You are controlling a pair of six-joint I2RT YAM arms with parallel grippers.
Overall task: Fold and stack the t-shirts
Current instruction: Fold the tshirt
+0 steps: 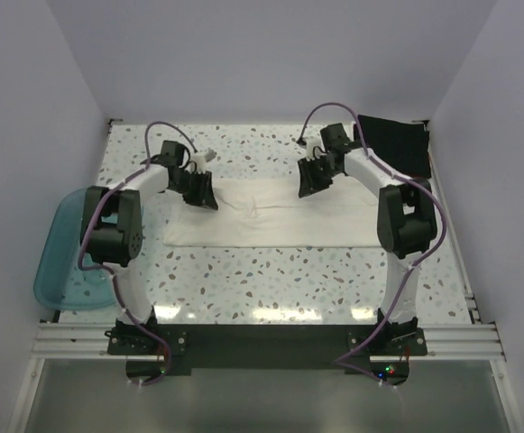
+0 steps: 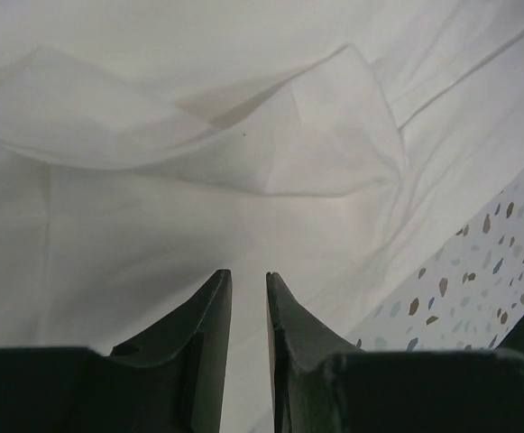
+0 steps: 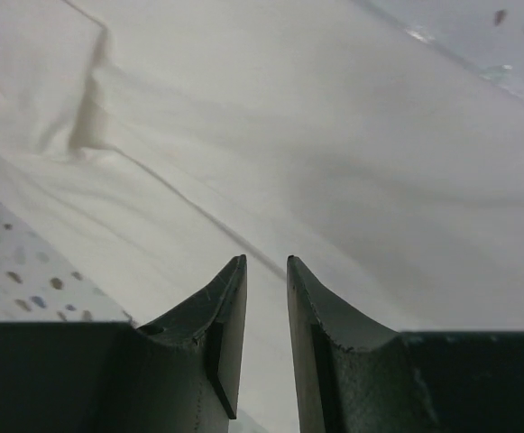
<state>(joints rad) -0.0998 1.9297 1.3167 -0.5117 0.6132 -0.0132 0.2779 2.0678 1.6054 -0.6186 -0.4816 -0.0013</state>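
Observation:
A white t-shirt point(image 1: 271, 221) lies as a long flat band across the middle of the table. My left gripper point(image 1: 198, 194) hovers over its far left end, and the left wrist view shows a raised fold of white cloth point(image 2: 198, 135) just ahead of the gripper point(image 2: 248, 273). My right gripper point(image 1: 314, 180) is over the shirt's far edge, right of centre; the gripper point(image 3: 266, 259) points at smooth white cloth point(image 3: 334, 135) crossed by one crease. Both pairs of jaws stand narrowly apart with nothing between them. A black t-shirt point(image 1: 395, 144) lies at the back right corner.
A translucent blue plastic tub point(image 1: 68, 253) sits on the table's left edge. Speckled tabletop point(image 1: 271, 280) shows in front of the white shirt and behind it. White walls close in the back and both sides.

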